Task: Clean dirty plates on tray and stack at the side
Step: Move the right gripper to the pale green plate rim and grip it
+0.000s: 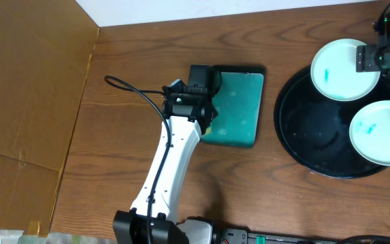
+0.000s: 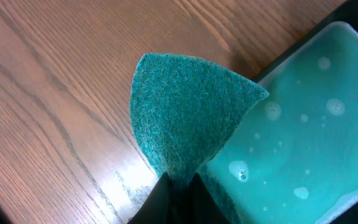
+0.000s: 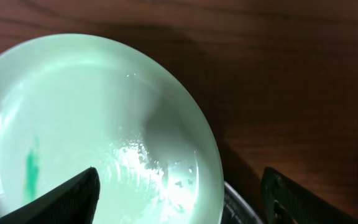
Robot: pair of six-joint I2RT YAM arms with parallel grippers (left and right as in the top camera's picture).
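**Two plates on the black tray; pad held beside the teal tray**

Two plates lay on the tray [image 1: 310, 135], a large round glossy black one at the right of the worktop [image 1: 127, 149]. Nearest the robot, the left arm [image 1: 164, 169] rose from the near edge toward a smaller rectangular teal tray [image 1: 239, 108] at centre. The left gripper [image 2: 174, 198] was clenched on a teal scouring pad [image 2: 188, 115]. The pad fanned out beyond the fingers and was seen partly against bare wood and partly against the teal tray's edge. The teal tray's surface was wet and flecked with bubbles.

Farther out and to the right, the near plate [image 1: 383, 132] sat inside the black tray, with a small teal smear left of its middle. The far plate [image 1: 340, 71] lay at the tray's far left rim and was likewise smeared.

The right gripper [image 1: 378, 57] hung over that plate's right edge. It was released, grasping nothing. One finger stood over the plate's hollow and the other beyond its rim.

A brown cardboard sheet [image 1: 26, 88] covered the worktop's left side.
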